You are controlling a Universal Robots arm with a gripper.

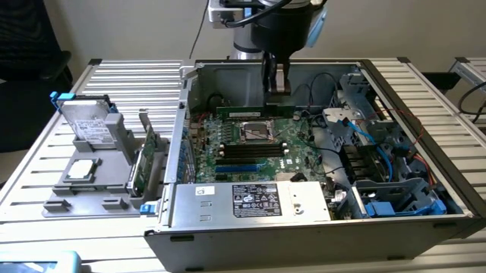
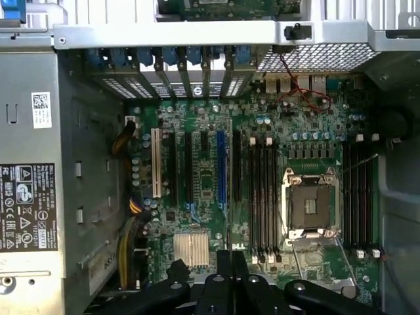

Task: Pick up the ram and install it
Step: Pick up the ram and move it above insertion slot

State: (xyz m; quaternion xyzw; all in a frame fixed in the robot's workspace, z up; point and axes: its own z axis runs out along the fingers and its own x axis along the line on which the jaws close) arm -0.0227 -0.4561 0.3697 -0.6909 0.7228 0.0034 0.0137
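The ram [image 1: 243,111], a long narrow green stick, hangs level over the far part of the motherboard [image 1: 227,162] inside the open computer case [image 1: 304,227]. My gripper [image 1: 279,98] is shut on the stick's upper edge, toward its end on the exterior view's right. Below it lie the CPU socket [image 1: 258,132] and a row of black memory slots [image 1: 251,151]. In the wrist view, the black fingers [image 2: 220,289] meet over the board. The memory slots [image 2: 262,197] run beside the CPU socket [image 2: 308,207], with more slots [image 2: 361,197] on its other side.
A grey fixture [image 1: 83,187] on the exterior view's left holds a hard drive [image 1: 87,122], a processor [image 1: 82,169] and a green expansion card [image 1: 144,159]. The power supply [image 1: 251,199] fills the case's near side. Blue cables [image 1: 365,131] and drive cages crowd the right.
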